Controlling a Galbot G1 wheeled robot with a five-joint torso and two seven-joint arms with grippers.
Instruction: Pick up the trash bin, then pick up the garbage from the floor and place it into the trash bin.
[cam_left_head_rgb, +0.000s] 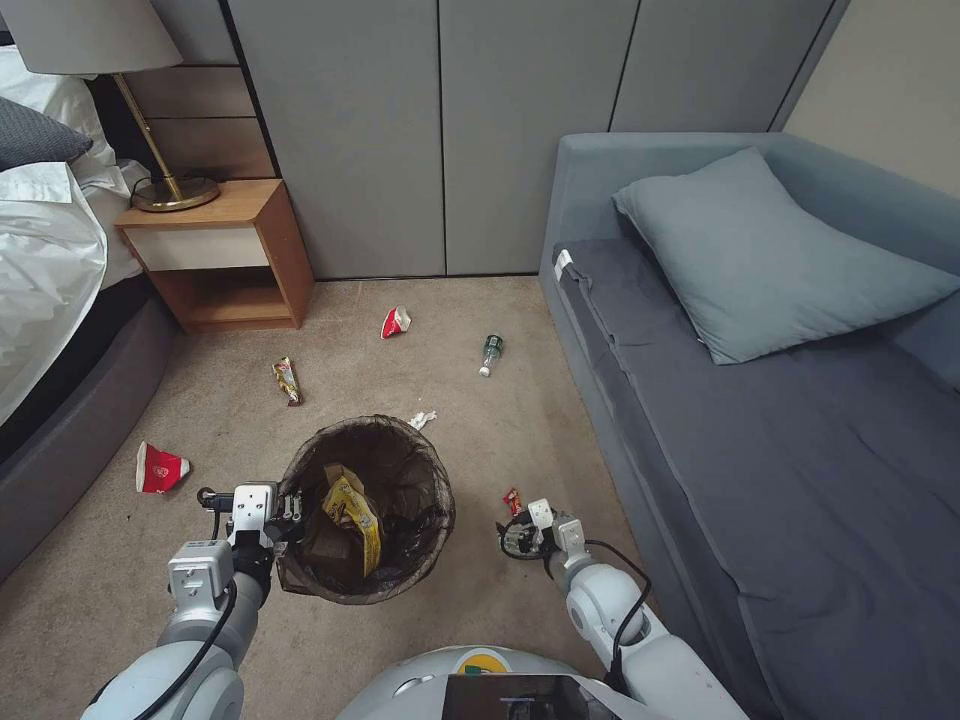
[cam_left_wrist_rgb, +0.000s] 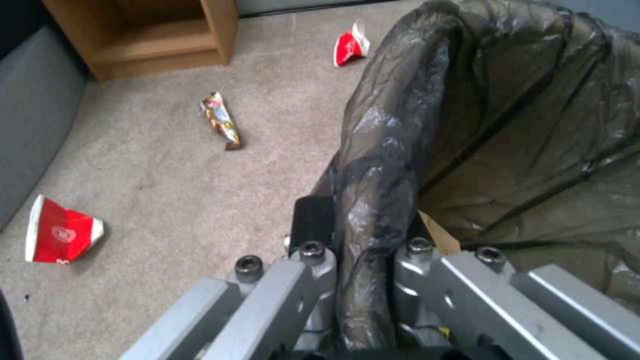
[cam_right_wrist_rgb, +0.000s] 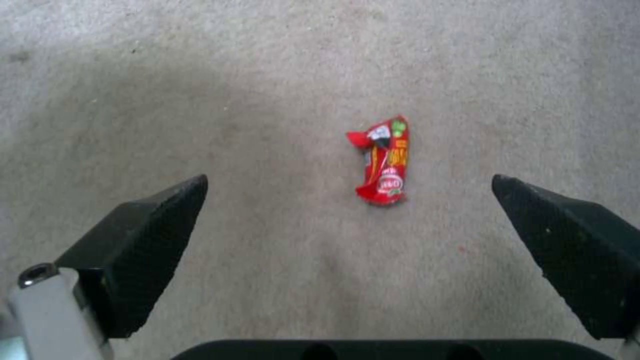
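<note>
The trash bin, lined with a dark bag, sits in front of me with a yellow snack wrapper inside. My left gripper is shut on the bin's bagged rim. My right gripper hangs open just above the floor, its fingers spread either side of a small red wrapper without touching it. More garbage lies on the carpet: two crushed red cups, a gold wrapper, a white tissue and a small bottle.
A wooden nightstand with a lamp stands at the back left beside a bed. A grey sofa bed with a pillow runs along the right. Grey wall panels close the back.
</note>
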